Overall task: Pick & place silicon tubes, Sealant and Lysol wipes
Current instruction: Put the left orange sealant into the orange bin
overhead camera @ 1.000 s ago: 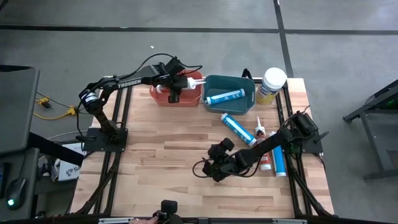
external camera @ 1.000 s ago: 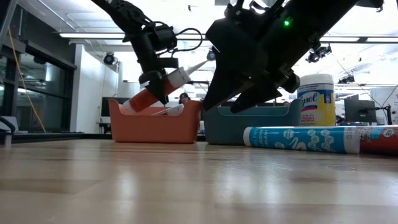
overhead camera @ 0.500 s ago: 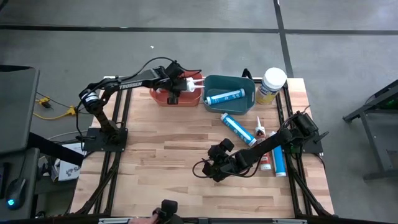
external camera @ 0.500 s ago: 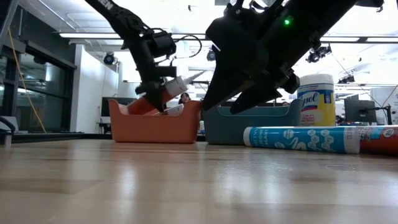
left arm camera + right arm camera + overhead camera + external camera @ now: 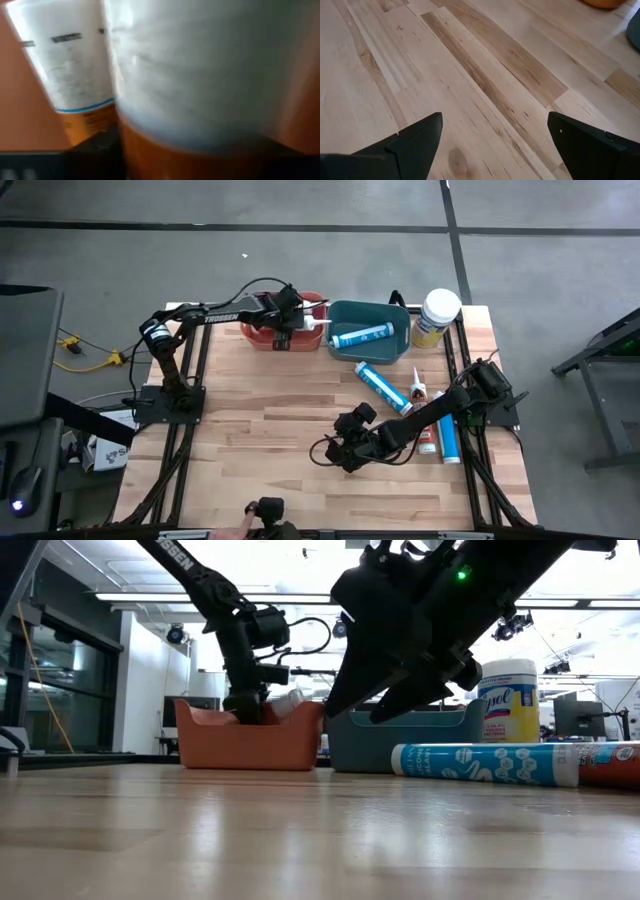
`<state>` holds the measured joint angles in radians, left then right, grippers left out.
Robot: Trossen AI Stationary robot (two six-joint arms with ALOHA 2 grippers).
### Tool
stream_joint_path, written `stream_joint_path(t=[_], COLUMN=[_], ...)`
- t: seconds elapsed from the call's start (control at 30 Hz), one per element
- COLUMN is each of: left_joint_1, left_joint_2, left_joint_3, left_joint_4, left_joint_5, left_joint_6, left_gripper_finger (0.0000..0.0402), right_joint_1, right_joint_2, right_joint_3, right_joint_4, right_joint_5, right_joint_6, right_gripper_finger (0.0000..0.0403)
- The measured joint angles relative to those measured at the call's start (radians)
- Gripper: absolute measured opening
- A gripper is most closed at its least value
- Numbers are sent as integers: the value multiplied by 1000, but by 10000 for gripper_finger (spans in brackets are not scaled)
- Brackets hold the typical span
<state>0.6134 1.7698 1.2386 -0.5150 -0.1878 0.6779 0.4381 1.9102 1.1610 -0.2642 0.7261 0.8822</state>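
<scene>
Since the earlier frames the left gripper (image 5: pixel 283 330) has come down from above the orange plastic bin (image 5: pixel 262 336), carrying the orange-and-white sealant cartridge (image 5: pixel 200 100) from a tilted hold in the air to inside the bin; whether its jaws now pinch or have let go I cannot tell. Nearest, the right gripper (image 5: pixel 348 450) hangs low over bare wood mid-table, jaws spread wide, holding nothing. Beyond it on the wooden table (image 5: pixel 260 430) three items remain unplaced: a long blue-and-white silicone tube (image 5: pixel 383 388), a small red tube with a white nozzle (image 5: pixel 420 415), and a blue tube (image 5: pixel 449 437) near the right edge. Farther back, the teal plastic bin (image 5: pixel 395 320) holds one blue tube (image 5: pixel 360 337). The Lysol wipes (image 5: pixel 436 317) stand upright just beside the teal bin, not binned. Judgement: roughly half done.
</scene>
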Motion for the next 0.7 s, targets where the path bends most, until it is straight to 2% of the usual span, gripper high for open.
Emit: stream_joint_path(t=[0.1,0.23,0.7], left_joint_1=[1,1,0], left_joint_2=[-1,-3,-15], left_joint_3=[1,1,1], left_joint_4=[4,0,50], left_joint_5=[-41,-66,-213], left_joint_6=[-21,-47,-81], left_gripper_finger=[286,304,270], right_joint_1=[0,0,1], right_joint_2=[0,0,0], right_joint_3=[0,0,0], right_joint_4=[0,0,5], right_joint_5=[0,-1,-38], right_joint_6=[0,0,9], right_gripper_finger=[358,358,358])
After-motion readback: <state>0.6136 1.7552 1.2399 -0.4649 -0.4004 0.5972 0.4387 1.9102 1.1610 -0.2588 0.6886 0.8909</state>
